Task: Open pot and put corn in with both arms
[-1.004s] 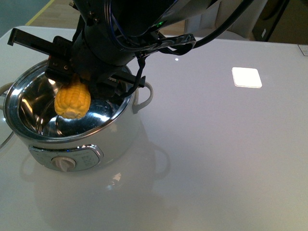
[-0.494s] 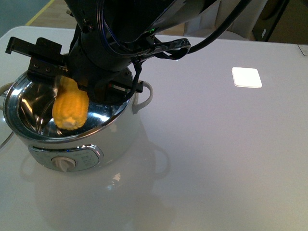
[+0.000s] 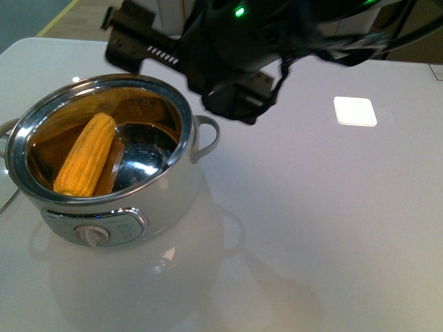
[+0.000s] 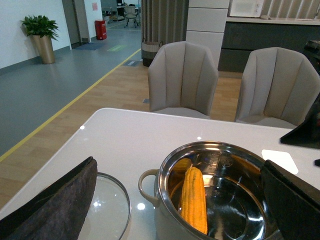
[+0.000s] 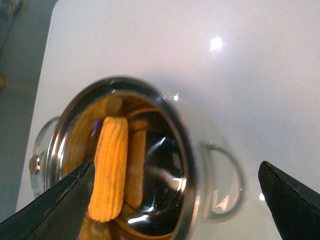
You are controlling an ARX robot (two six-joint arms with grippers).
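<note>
The cream-white pot [image 3: 173, 197] stands open at the left of the white table. The yellow corn [image 3: 86, 155] lies loose inside it, leaning against the steel wall. It also shows in the left wrist view [image 4: 194, 199] and the right wrist view [image 5: 110, 167]. A black arm hangs above the pot's far right rim, and its gripper [image 3: 149, 45] is open and empty, clear of the corn. In the right wrist view the open gripper [image 5: 180, 197] looks down on the pot [image 5: 192, 145]. In the left wrist view the open left gripper [image 4: 175, 210] faces the pot [image 4: 165, 220] from its side.
A glass lid [image 4: 107, 207] lies flat on the table beside the pot; its edge shows in the front view [image 3: 5, 200]. A white square tile [image 3: 355, 111] lies at the far right. Two grey chairs [image 4: 183, 80] stand beyond the table's far edge.
The corn was held over the pot by the black gripper. It has been let go and now lies inside the pot. The arm has risen and moved back to the right.
</note>
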